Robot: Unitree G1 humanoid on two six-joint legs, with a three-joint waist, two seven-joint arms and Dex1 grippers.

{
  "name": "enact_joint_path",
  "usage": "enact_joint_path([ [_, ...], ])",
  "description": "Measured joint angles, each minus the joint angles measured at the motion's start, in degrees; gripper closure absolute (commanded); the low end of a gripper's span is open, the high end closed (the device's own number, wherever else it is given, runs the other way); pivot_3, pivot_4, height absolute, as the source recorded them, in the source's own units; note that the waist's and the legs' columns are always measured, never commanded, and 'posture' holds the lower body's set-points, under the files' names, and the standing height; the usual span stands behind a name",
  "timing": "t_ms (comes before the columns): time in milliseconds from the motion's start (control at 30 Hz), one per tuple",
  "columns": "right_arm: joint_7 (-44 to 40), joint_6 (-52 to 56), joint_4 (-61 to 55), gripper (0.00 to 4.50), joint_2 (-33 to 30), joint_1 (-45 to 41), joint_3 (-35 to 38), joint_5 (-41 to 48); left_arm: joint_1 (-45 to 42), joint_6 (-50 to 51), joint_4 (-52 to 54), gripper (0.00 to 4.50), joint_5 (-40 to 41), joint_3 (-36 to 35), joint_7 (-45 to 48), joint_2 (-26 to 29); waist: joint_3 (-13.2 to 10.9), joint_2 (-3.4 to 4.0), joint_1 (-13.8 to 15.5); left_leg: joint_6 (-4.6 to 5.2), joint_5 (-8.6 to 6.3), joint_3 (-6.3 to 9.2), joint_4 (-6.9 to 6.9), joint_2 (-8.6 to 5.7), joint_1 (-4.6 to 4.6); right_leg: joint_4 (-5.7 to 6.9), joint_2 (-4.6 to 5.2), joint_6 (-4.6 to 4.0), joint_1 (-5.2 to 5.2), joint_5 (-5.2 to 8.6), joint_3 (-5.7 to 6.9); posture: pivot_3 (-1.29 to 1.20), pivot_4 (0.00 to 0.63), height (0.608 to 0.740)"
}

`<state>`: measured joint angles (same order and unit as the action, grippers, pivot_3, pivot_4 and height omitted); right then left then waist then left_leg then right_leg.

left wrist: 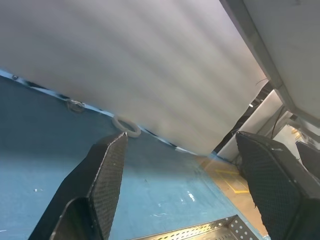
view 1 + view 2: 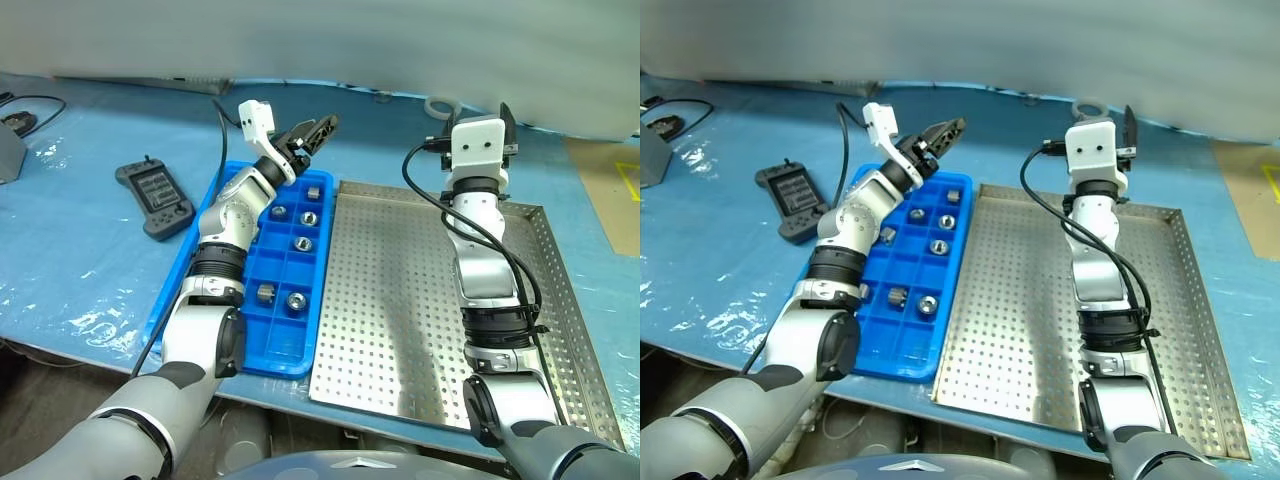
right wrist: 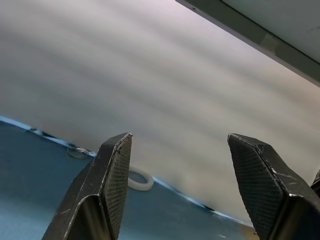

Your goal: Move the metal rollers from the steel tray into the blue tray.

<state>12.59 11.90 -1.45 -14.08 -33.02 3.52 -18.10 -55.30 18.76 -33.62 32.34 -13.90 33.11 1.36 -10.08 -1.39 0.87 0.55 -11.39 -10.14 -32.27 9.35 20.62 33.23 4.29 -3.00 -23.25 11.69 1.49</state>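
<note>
Far out to the left of the left claw (image 2: pixel 318 130): a dark grey handheld controller (image 2: pixel 154 198), matte plastic, with a small screen whose writing is too small to read. Beyond it, cut off at the edge, a grey object with a black cable.

Under and just behind the left claw: the blue tray (image 2: pixel 228 200), glossy bright plastic, rectangular, split into a grid of square compartments, its left columns partly hidden by the forearm. Lying in the compartments, the metal rollers (image 2: pixel 300 243): small shiny silver cylinders with dark centre holes, seven countable in the head view, possibly more hidden under the arm. Left claw released, textured black fingers (image 1: pixel 107 175) spread wide with nothing between them, raised over the far end of the blue tray.

Between the two claws and running back under the right arm: the steel tray (image 2: pixel 400 290), dull grey sheet metal, flat, low raised rim, rows of small holes, touching the blue tray's right side. No roller visible on it.

Right claw (image 2: pixel 508 118) released too, black knurled fingers (image 3: pixel 117 170) apart and holding nothing, raised past the steel tray's far edge. Just left of it and beyond, a white tape ring (image 2: pixel 441 105) on the crinkled blue table cover (image 2: pixel 90 270), below a pale blurred wall.
</note>
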Motion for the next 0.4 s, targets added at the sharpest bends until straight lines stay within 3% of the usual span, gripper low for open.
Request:
enact_joint_path([
  [400, -1.3, -0.3, 1.0, 1.26, -0.8, -0.6, -0.5, 0.0, 0.1, -0.7, 0.1, 0.84, 0.0, -0.4, -0.6, -0.9, 0.0, 0.00, 0.0, 0.03, -0.02, 0.00, 0.00, 0.00, 0.00, -0.02, 0.00, 0.00, 0.00, 0.00, 0.00, -0.11, 0.150, 0.740],
])
